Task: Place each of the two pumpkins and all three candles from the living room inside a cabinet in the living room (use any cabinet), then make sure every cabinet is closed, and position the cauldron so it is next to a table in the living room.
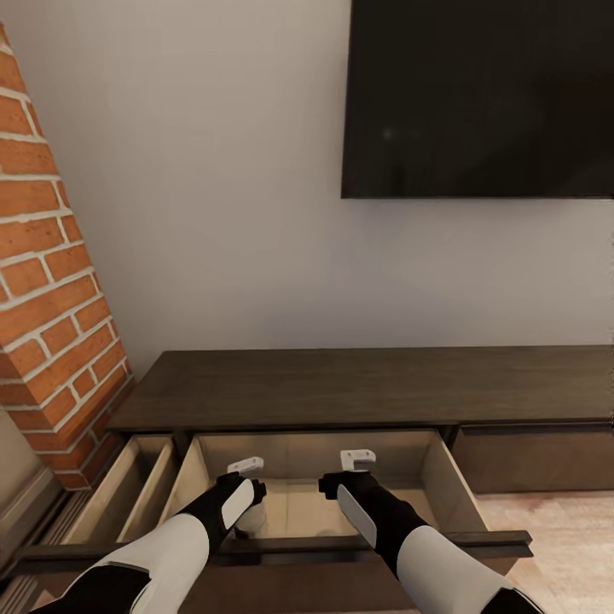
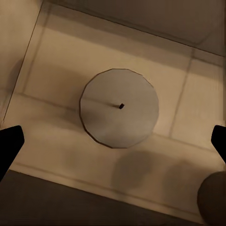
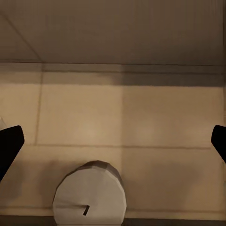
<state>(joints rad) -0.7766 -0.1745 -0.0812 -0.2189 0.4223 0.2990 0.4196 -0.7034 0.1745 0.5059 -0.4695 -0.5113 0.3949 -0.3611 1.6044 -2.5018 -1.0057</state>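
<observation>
The dark brown cabinet point(image 1: 358, 384) stands against the wall with its middle drawer point(image 1: 443, 477) pulled out, and both arms reach down into it. My left gripper point(image 1: 246, 477) hangs open straight above a light grey candle point(image 2: 118, 107) that stands upright on the pale drawer floor, with the black fingertips point(image 2: 10, 141) wide on either side. My right gripper point(image 1: 354, 473) is open too, over bare drawer floor, with a second candle point(image 3: 89, 200) standing just short of it. A dim round shape point(image 2: 214, 197) lies near the first candle, too dark to name. The cauldron and the table are out of view, and no pumpkin is recognisable.
A narrower drawer point(image 1: 128, 486) to the left is also pulled out. The cabinet's right front point(image 1: 533, 456) is shut. A black TV point(image 1: 477, 94) hangs on the wall above, a brick column point(image 1: 47, 324) rises at the left, and wood floor point(image 1: 554, 520) lies at the right.
</observation>
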